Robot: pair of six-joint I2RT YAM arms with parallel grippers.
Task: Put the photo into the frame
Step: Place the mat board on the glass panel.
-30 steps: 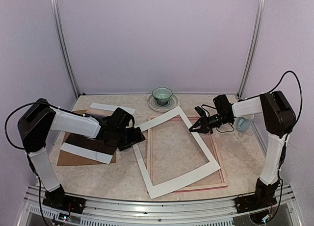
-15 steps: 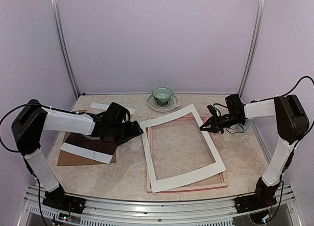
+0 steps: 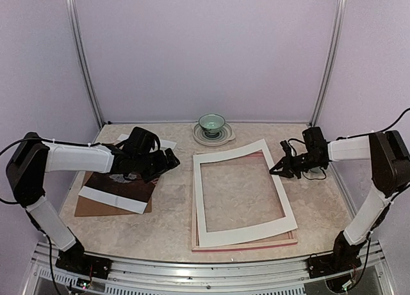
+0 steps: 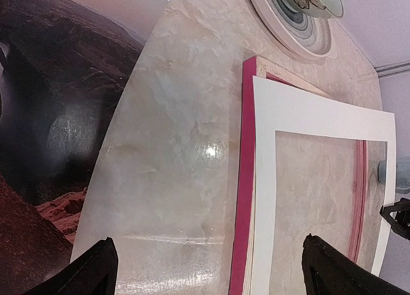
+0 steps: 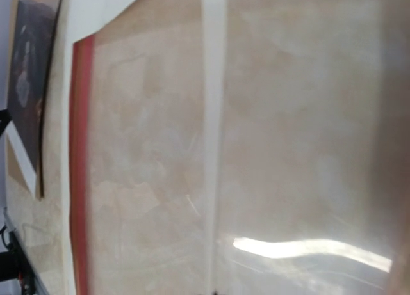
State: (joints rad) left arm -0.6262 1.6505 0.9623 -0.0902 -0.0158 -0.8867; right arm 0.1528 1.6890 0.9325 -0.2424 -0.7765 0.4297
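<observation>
Dark photo (image 4: 51,116) lies just beside the spread left fingers (image 4: 96,272).

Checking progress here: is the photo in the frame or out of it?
Out. The photo lies on the brown board at left, apart from the frame.

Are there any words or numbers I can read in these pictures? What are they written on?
None: no word, number, label or sign can be read in any view.
The photo shows only a picture, no writing.
The frame and the white mat are blank.
The bowl has a painted pattern on its outside, not letters.
</observation>
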